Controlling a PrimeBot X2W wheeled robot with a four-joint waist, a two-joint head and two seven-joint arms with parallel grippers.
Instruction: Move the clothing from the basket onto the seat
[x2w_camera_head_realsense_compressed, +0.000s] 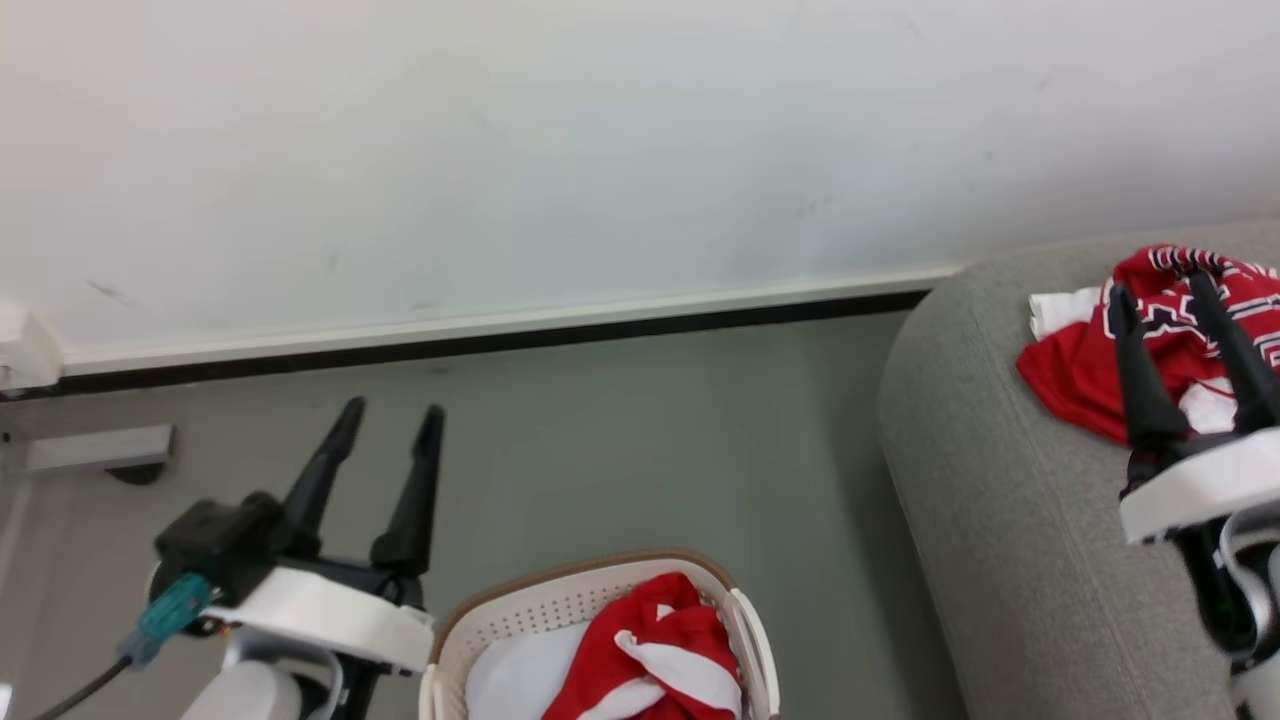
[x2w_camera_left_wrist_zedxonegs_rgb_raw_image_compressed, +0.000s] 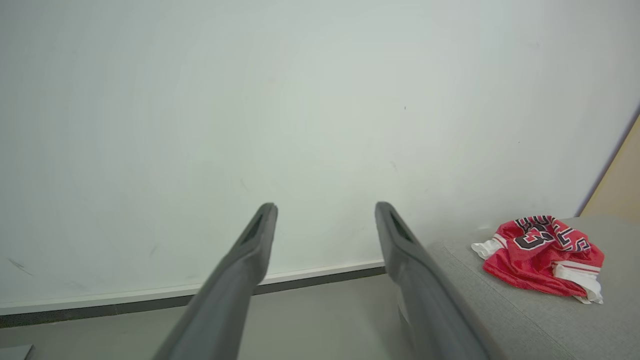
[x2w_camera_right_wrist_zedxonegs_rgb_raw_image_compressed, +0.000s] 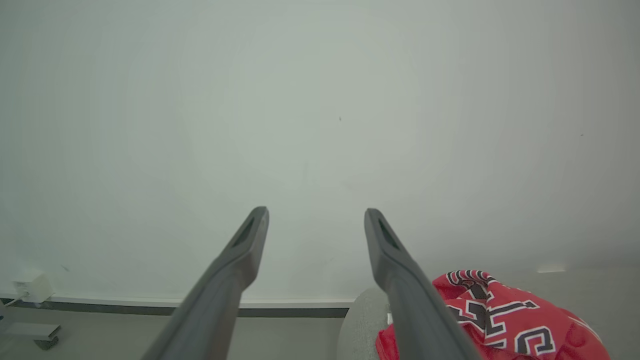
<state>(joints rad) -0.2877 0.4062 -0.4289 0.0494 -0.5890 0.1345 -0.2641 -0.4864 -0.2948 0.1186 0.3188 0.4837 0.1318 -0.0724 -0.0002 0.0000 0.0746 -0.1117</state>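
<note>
1. The left gripper (x2w_camera_head_realsense_compressed: 392, 410) is holding its fingers spread and released, grasping nothing. In the left wrist view (x2w_camera_left_wrist_zedxonegs_rgb_raw_image_compressed: 326, 206) the pale wall (x2w_camera_left_wrist_zedxonegs_rgb_raw_image_compressed: 300, 100) is showing through the gap between them.
2. The right gripper (x2w_camera_head_realsense_compressed: 1158, 290) is likewise keeping its fingers parted and empty. In the right wrist view (x2w_camera_right_wrist_zedxonegs_rgb_raw_image_compressed: 316, 211) the gap is framing plain wall.
3. The lettered garment (x2w_camera_head_realsense_compressed: 1075, 370) is lying crumpled on the seat (x2w_camera_head_realsense_compressed: 980, 480), below and just to the right of the right gripper's fingers in that wrist view (x2w_camera_right_wrist_zedxonegs_rgb_raw_image_compressed: 505, 320). In the head view those fingers are crossing in front of it, and contact cannot be told. From the left wrist it is sitting well to the right of the left fingers (x2w_camera_left_wrist_zedxonegs_rgb_raw_image_compressed: 540, 252).
4. The striped garment (x2w_camera_head_realsense_compressed: 665, 650) is lying heaped in the basket (x2w_camera_head_realsense_compressed: 560, 580), to the right of the left gripper's fingers and back beyond their bases.
5. The basket is standing on the floor (x2w_camera_head_realsense_compressed: 620, 430) between the two pairs of fingers, nearer the left pair, with its pad lining (x2w_camera_head_realsense_compressed: 510, 680) showing beside the garment.
</note>
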